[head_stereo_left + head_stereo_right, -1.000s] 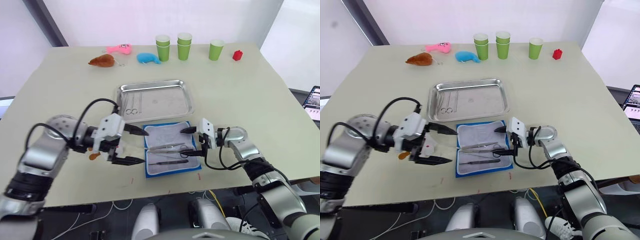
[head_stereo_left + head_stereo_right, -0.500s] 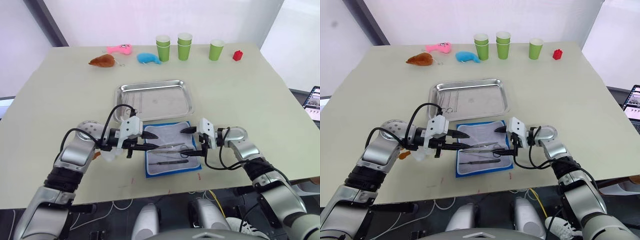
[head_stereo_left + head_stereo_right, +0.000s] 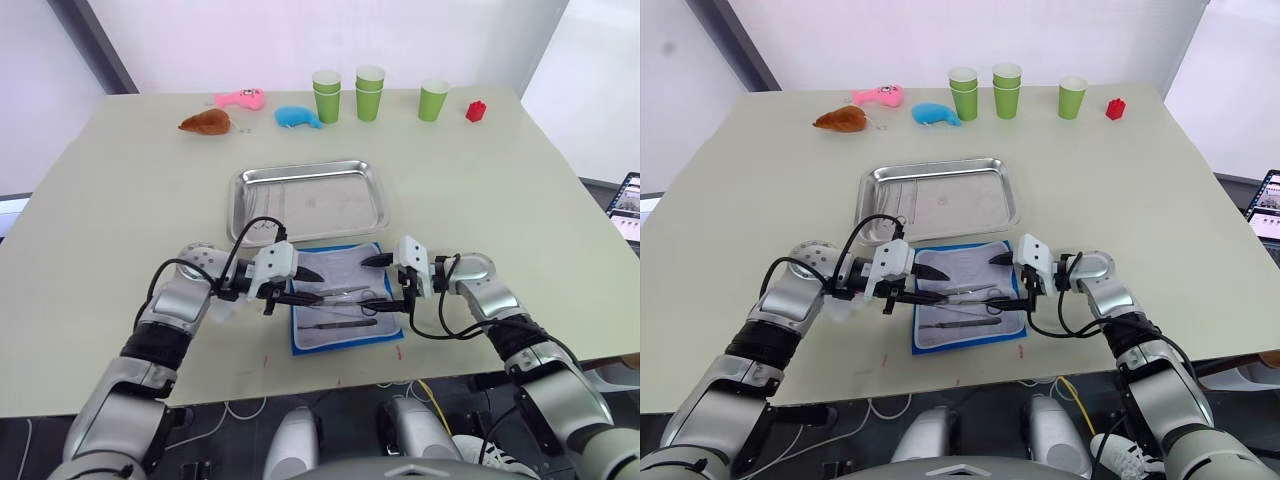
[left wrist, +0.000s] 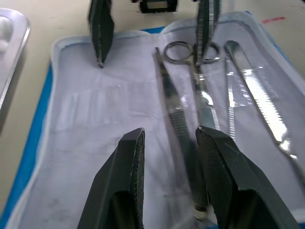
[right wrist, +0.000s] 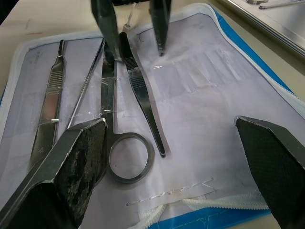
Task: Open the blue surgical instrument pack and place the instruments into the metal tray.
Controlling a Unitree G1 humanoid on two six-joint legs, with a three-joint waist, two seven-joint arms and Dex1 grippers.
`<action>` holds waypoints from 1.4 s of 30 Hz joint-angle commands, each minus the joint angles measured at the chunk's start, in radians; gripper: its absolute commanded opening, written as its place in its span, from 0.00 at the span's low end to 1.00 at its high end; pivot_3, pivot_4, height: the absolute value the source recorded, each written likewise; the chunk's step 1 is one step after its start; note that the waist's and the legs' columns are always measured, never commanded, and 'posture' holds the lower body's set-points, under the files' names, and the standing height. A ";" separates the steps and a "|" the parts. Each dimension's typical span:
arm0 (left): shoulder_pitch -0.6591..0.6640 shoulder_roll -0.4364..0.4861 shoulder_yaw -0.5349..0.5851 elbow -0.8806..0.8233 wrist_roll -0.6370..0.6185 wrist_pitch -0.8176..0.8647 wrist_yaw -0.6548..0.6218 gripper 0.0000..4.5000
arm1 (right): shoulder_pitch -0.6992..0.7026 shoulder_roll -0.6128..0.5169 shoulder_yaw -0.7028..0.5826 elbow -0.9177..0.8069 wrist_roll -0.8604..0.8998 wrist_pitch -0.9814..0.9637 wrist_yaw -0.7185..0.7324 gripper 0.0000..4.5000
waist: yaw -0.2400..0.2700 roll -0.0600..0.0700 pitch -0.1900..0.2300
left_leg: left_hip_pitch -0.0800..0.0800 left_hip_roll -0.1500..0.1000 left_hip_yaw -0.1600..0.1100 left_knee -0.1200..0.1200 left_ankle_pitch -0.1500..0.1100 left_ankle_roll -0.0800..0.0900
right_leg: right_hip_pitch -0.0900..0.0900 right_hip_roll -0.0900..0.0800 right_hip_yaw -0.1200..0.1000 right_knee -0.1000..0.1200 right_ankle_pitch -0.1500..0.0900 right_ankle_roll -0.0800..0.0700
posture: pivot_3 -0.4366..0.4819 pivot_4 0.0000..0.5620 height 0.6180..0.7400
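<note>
Up close, the left gripper (image 4: 167,143) straddles forceps (image 4: 178,121) on the pack (image 3: 340,310).

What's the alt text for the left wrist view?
The left claw, open, hovers over the opened blue surgical instrument pack, straddling tweezers on its pale lining. Ring-handled scissors and another slim tool lie alongside; the right claw's fingers point in opposite.

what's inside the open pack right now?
On the pack's pale lining lie ring-handled scissors, tweezers, a flat handle and a thin probe. The left fingers cover the tweezers' tip; some tools sit under clear straps.
</note>
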 commanded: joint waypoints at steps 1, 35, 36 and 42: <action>-0.013 0.001 -0.006 0.027 0.021 -0.043 -0.015 0.40 | 0.068 -0.027 0.066 0.124 -0.104 0.060 -0.025 1.00 | 0.000 0.001 0.000 | 0.000 0.000 0.000 0.000 0.000 0.000 | 0.000 0.000 0.000 0.000 0.000 0.000 | 0.48 0.27 1.00; -0.046 0.077 -0.033 -0.258 0.081 0.298 0.010 0.00 | 0.065 -0.017 0.071 0.125 -0.103 0.063 -0.023 1.00 | -0.001 0.005 -0.001 | 0.000 0.000 -0.001 0.000 0.000 0.000 | 0.001 0.000 -0.001 0.000 0.000 0.000 | 0.48 0.27 1.00; -0.053 0.079 -0.033 -0.266 0.084 0.313 0.017 0.00 | 0.066 -0.017 0.071 0.125 -0.103 0.063 -0.023 1.00 | -0.001 0.005 -0.001 | 0.000 0.000 -0.001 0.000 0.000 0.000 | 0.001 0.000 0.000 0.000 0.000 0.000 | 0.48 0.27 1.00; -0.056 0.109 -0.041 -0.313 0.101 0.370 0.009 0.00 | 0.068 -0.018 0.071 0.123 -0.103 0.063 -0.025 1.00 | -0.002 0.005 -0.001 | 0.000 0.000 -0.002 0.000 0.000 0.000 | 0.001 0.001 0.000 0.000 0.000 0.000 | 0.48 0.27 1.00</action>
